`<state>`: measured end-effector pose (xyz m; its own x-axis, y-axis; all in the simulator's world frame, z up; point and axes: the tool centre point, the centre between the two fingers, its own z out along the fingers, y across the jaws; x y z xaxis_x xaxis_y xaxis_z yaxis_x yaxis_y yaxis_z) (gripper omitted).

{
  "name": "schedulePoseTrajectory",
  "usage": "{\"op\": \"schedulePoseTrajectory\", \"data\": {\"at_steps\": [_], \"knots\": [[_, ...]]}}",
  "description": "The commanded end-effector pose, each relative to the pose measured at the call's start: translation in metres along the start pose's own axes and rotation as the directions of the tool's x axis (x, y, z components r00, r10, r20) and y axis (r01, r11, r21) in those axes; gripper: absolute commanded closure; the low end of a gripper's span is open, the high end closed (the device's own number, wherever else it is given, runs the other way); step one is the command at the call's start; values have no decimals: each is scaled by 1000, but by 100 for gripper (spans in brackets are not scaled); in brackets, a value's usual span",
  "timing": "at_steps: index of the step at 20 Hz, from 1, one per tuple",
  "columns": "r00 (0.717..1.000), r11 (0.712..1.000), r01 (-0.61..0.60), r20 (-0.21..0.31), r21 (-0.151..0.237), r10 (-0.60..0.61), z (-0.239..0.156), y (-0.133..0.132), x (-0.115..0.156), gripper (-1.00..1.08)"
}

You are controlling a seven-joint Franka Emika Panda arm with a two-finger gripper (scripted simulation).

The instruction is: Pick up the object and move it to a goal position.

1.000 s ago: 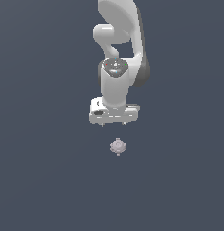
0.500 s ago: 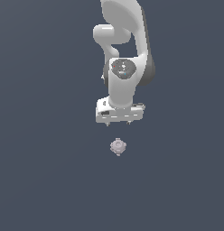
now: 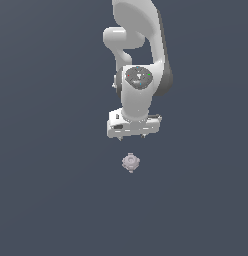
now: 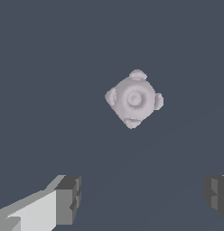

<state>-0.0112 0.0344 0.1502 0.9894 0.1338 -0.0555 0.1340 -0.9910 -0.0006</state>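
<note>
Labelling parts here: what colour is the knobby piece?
Pale grey-pink all over, no pattern; the knobby piece shows best in the wrist view.

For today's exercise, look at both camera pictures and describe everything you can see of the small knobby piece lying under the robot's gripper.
The knobby piece is a tiny pale grey-pink rounded body, matte and plastic-looking, with four small nubs around its edge and a ringed boss on its upward face. It lies alone on the dark grey surface. Nothing touches it: the gripper hangs above it, apart, and the fingers are spread wide and empty.
</note>
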Motion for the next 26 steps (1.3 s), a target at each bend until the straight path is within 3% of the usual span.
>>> {"op": "schedulePoseTrajectory", "data": {"at_steps": [1, 7, 12, 26], "knots": [[1000, 1000, 24, -1, -1, -24, 2, 0, 3, -92], [993, 993, 122, -8, -5, -122, 10, 2, 13, -92], [971, 971, 240, -16, -10, -240, 19, 5, 26, -92], [835, 836, 548, -38, -29, -549, 49, 11, 61, -92]]}}
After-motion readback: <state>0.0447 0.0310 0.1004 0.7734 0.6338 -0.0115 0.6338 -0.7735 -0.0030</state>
